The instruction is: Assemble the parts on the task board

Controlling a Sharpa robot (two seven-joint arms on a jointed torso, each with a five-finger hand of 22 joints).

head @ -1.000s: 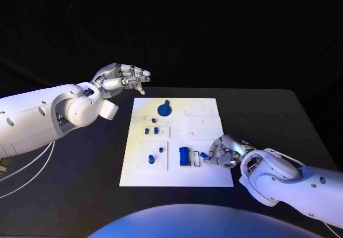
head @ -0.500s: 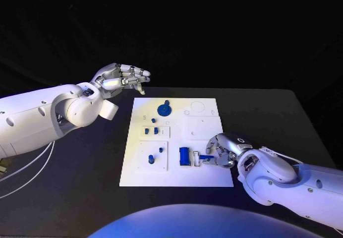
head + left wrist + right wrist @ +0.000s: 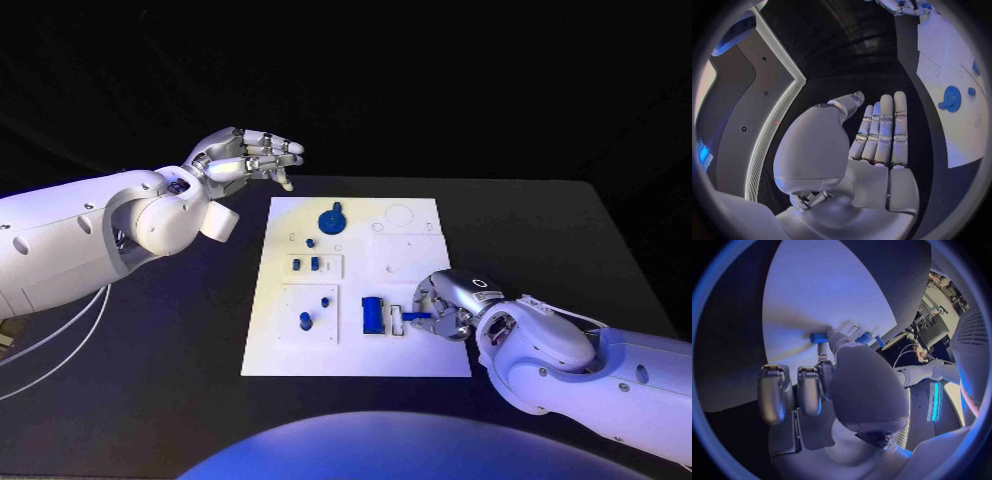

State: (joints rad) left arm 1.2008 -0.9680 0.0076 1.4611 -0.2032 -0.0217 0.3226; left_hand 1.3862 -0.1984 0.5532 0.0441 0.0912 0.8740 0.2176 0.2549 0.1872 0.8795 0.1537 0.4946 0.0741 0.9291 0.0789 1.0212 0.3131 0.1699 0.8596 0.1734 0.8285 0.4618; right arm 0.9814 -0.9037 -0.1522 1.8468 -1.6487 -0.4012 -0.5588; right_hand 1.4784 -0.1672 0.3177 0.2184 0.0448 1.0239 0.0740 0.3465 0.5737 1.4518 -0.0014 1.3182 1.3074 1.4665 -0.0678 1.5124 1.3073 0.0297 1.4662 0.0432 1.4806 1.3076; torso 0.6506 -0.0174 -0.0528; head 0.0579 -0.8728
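Head view: right hand (image 3: 450, 305) pinching a small blue part (image 3: 418, 316) over the task board (image 3: 418, 362), just beside the blue block (image 3: 372, 314) standing in a slot, likely lining it up for insertion. Left hand (image 3: 245, 158) hovering beyond the board's far corner, holding nothing, fingers loosely curled, apparently keeping clear.

Left wrist view: fingers (image 3: 882, 131) lying straight, side by side, palm bare; blue gear (image 3: 949, 97) sitting on the board.

Right wrist view: fingertips gripping the blue part (image 3: 819, 337) close above the board, remaining fingers (image 3: 786, 392) folded back.

The task board (image 3: 411, 350) lies mid-table (image 3: 159, 400) (parts (image 3: 372, 315) on it), between both arms.
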